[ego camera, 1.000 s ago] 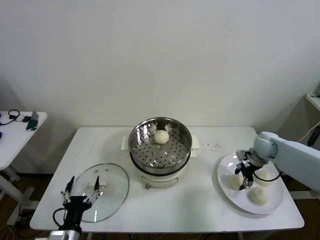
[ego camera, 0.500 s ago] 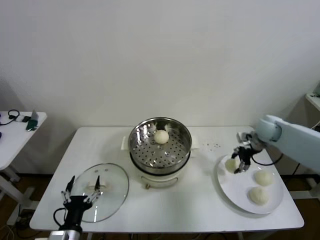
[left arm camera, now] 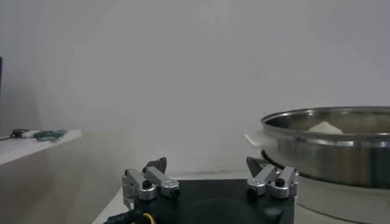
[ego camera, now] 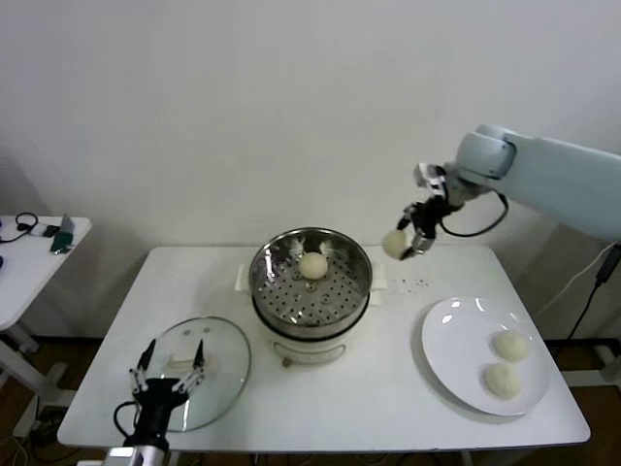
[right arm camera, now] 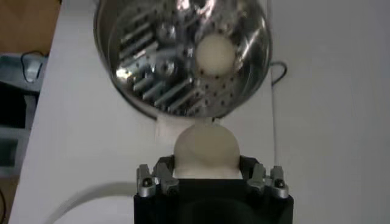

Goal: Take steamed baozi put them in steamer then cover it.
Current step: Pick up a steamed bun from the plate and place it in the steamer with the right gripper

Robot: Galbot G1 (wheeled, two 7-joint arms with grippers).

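- Head view: right claw (ego camera: 408, 241) grips a baozi (ego camera: 395, 243) in the air at the steamer's (ego camera: 310, 282) three o'clock; one bun (ego camera: 312, 265) lies inside, two wait on the plate (ego camera: 448, 361).
- Left wrist view: left claw (left arm camera: 210, 182) gapes wide, idle over the cover (ego camera: 194, 374).
- Right wrist view: step in hand is carrying; next, centre over the basket and release.

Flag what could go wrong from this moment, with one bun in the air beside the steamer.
1. The right gripper is shut on a baozi held in the air beside the steamer; if the soft bun slips, it may land on the table.
2. One bun already sits at the steamer's back; a release there could stack them.
3. The open left gripper hovers over the glass cover and could nudge it.
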